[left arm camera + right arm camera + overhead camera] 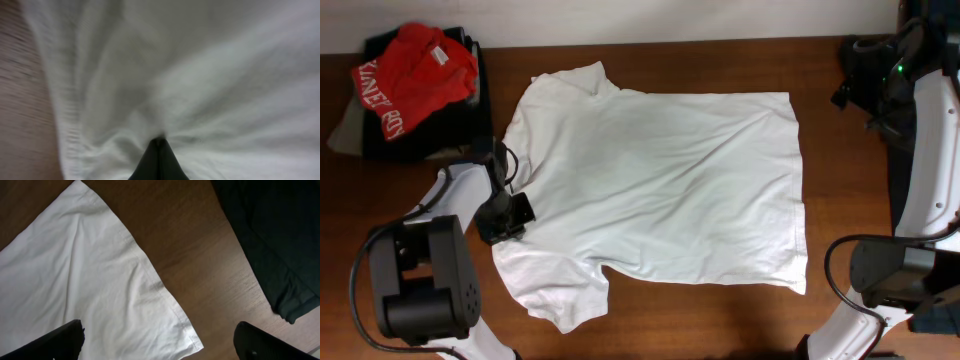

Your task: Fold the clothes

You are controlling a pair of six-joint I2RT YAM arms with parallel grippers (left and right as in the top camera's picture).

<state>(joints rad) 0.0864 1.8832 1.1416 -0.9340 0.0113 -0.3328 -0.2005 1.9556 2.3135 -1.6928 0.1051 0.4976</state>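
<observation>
The white T-shirt (660, 185) lies spread flat on the brown table (840, 170), plain side up, with its sleeves toward the left. My left gripper (510, 218) sits at the shirt's left edge, between the two sleeves. In the left wrist view its fingertips (159, 141) are shut together and the white cloth (210, 90) puckers toward them. My right gripper (159, 329) hangs open above a hemmed corner of the T-shirt (190, 340) at the table's far right, with nothing between its fingers (60, 342).
A red shirt with white lettering (415, 70) lies on a pile of dark garments (435, 135) at the back left corner. Dark cloth (270, 240) lies on the table right of the shirt corner. The arm bases (420, 280) stand along the front edge.
</observation>
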